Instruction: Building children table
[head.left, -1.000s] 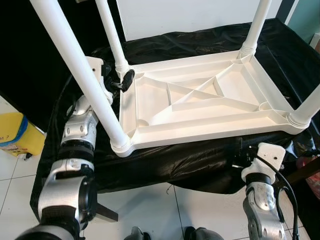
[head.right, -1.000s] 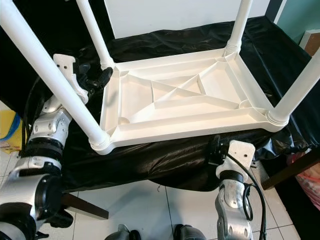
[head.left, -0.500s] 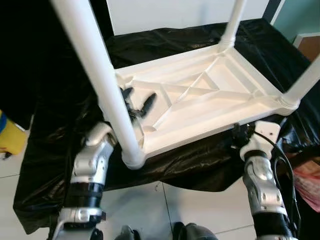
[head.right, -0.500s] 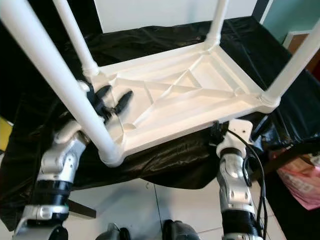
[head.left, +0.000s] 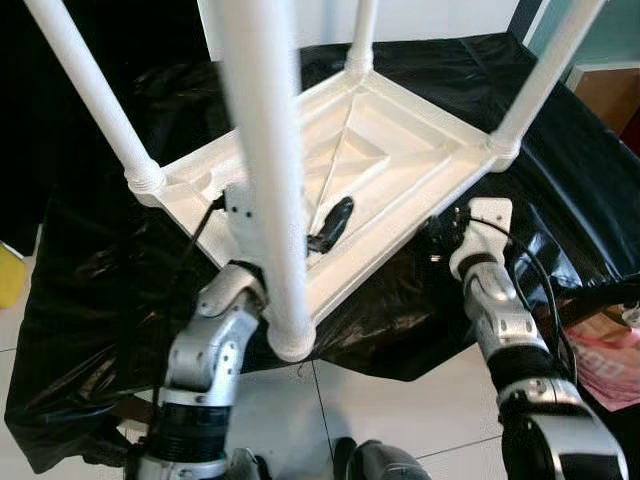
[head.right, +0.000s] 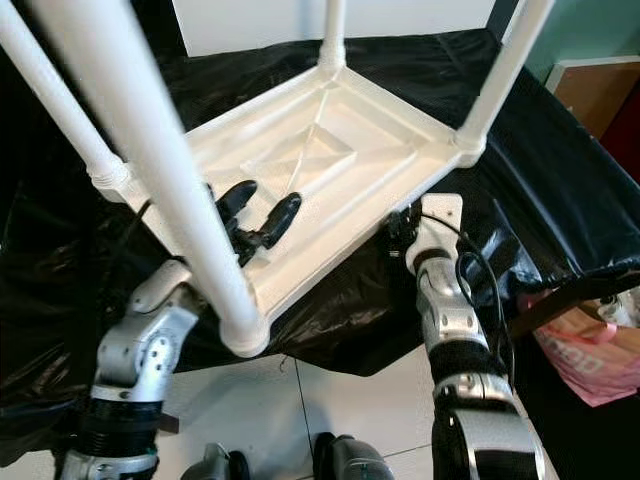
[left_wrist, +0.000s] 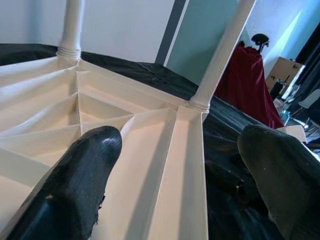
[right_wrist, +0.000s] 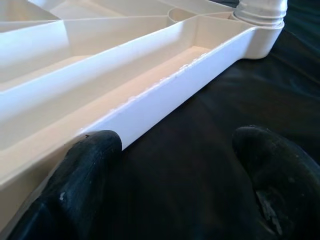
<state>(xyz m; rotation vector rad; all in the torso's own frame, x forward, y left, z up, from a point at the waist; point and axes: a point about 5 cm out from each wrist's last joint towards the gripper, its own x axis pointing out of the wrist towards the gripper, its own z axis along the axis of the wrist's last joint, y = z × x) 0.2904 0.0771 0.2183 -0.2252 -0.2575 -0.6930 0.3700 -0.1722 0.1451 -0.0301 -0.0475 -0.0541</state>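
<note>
The white plastic children's table (head.left: 400, 150) lies upside down on a black cloth, with its legs pointing up. The near leg (head.left: 265, 150) rises right in front of me. My left gripper (head.right: 260, 210) is open above the ribbed underside, just behind that leg. In the left wrist view its fingers (left_wrist: 80, 175) frame the ribs and the long rim. My right gripper (head.left: 437, 226) is open at the table's long outer rim (right_wrist: 165, 95), low over the cloth. One of its fingers (right_wrist: 85, 180) is close to that rim.
The black cloth (head.left: 100, 300) drapes over a low support and down onto a white tiled floor (head.left: 400, 400). A pink bag (head.right: 600, 360) and a wooden bar (head.right: 575, 290) are on the right. A red garment (left_wrist: 245, 85) hangs beyond the table.
The table has swung, so a corner now faces me. My left gripper went from beside the far left leg to above the underside. My right gripper moved to the rim.
</note>
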